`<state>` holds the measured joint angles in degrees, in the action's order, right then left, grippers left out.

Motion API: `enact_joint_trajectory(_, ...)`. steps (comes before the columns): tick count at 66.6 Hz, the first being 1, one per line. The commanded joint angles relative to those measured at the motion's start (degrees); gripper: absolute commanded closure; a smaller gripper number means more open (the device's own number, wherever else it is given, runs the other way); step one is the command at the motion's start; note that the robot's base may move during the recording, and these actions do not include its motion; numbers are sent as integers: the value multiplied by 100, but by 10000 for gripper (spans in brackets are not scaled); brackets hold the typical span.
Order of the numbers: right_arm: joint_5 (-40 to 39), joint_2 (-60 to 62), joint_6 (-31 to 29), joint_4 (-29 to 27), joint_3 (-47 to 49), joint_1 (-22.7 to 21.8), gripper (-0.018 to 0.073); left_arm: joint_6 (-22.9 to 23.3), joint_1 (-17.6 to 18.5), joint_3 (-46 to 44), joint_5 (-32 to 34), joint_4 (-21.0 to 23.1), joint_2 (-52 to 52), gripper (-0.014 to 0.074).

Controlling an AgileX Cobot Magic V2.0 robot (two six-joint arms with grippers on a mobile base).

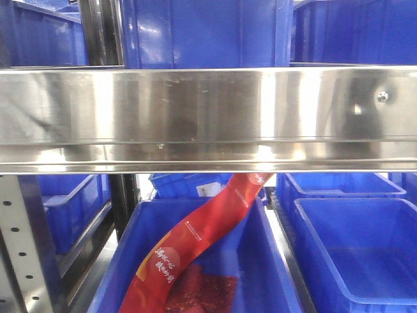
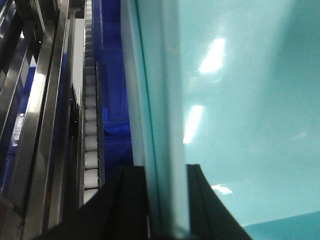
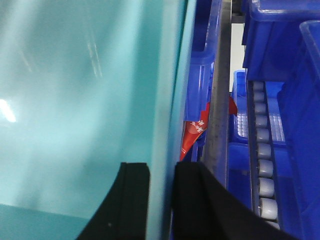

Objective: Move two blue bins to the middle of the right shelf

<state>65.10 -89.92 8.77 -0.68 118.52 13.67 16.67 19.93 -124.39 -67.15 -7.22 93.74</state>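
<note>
While each hand [image 2: 167,200] [image 3: 160,200] clamps it, bin wall [image 3: 90,100] sits between fingers.

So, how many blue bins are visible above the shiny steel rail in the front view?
3: a left bin, a middle bin and a right bin, all cut off by the picture's top edge. More may be hidden behind them.

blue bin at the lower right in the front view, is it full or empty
Empty as far as shown: the lower right blue plastic bin shows only bare blue floor and walls, unlike the middle blue bin holding red packets.
</note>
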Motion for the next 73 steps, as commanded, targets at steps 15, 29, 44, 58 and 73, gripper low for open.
enact_joint_trajectory(15,-428,99,-80,-292,108,29,727,-19,43,-83,663,141,-79,707)
enact_joint_trajectory(29,-428,99,-80,-292,108,29,727,-19,43,-83,663,141,-79,707)
enact_joint_trajectory(44,-428,99,-80,-292,108,29,727,-19,43,-83,663,141,-79,707)
enact_joint_trajectory(58,-428,99,-80,-292,108,29,727,-19,43,-83,705,141,-79,707)
enact_joint_trajectory(73,-225,-75,266,-292,7,18,727,-19,43,-55,500,36,-46,707)
